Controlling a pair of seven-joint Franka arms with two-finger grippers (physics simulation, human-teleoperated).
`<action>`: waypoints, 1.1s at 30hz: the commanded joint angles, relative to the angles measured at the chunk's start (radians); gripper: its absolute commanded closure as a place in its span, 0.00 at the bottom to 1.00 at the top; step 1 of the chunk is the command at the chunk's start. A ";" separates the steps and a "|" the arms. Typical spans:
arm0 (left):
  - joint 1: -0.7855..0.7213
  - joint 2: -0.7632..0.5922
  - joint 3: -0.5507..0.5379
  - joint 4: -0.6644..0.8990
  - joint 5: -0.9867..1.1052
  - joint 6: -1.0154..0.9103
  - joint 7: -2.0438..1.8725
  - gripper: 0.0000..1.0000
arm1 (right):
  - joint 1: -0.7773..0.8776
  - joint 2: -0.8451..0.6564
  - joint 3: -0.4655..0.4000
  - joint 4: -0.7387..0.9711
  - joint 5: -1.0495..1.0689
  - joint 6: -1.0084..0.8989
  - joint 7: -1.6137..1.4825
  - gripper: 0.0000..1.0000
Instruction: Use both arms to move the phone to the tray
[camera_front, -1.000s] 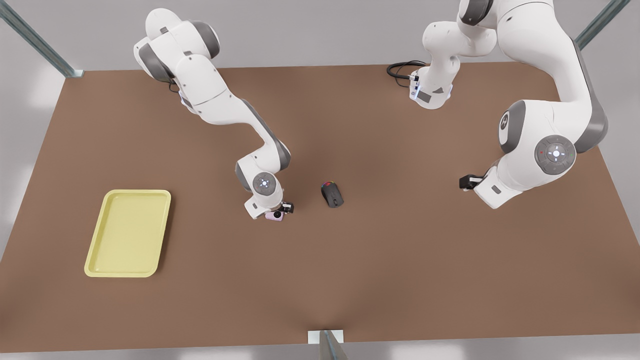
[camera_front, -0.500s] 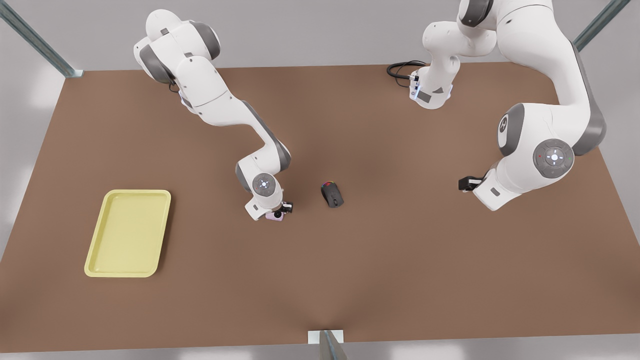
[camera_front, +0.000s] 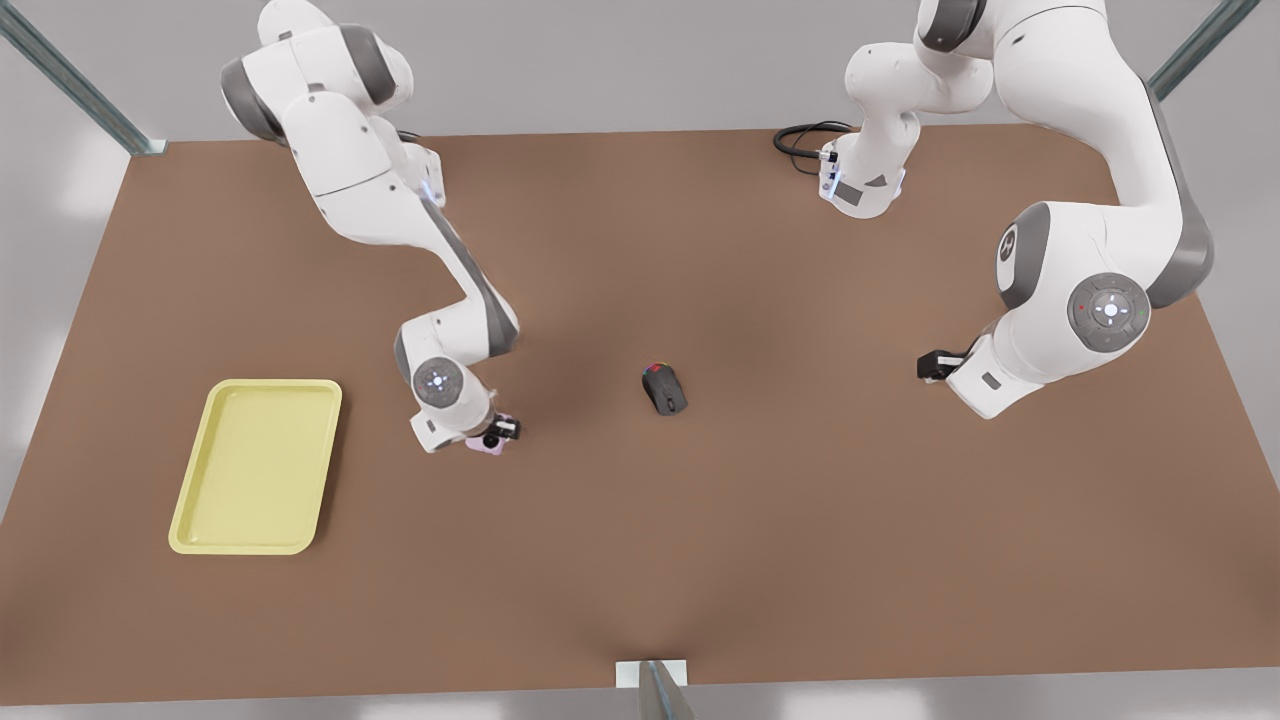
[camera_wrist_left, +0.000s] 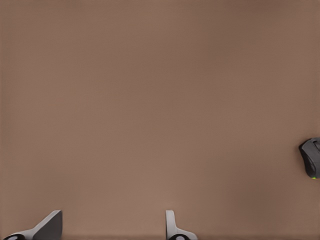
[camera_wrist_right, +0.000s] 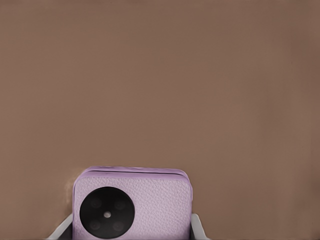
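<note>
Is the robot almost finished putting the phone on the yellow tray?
Not yet. Done: the right gripper is shut on the phone. In hand: it holds the phone between the mouse and the tray. Left: the tray is bare, so the phone must get there. The left gripper waits open at the front view's right.

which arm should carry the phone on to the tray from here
The right arm. The right gripper is shut on the phone and is the one nearer the tray. The left gripper is open, waiting beyond the computer mouse at the front view's right.
</note>
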 joint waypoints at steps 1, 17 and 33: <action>0.000 -0.001 0.001 0.000 0.000 -0.001 -0.001 0.00 | -0.115 -0.050 0.000 -0.063 -0.004 -0.007 -0.476 0.22; 0.000 0.000 -0.001 0.000 0.000 0.002 0.001 0.00 | -0.548 -0.028 -0.164 -0.062 -0.016 -0.004 -1.418 0.22; 0.000 -0.001 -0.001 0.000 0.003 0.003 0.001 0.00 | -0.384 -0.406 -0.029 0.556 -0.076 -0.964 -0.732 0.00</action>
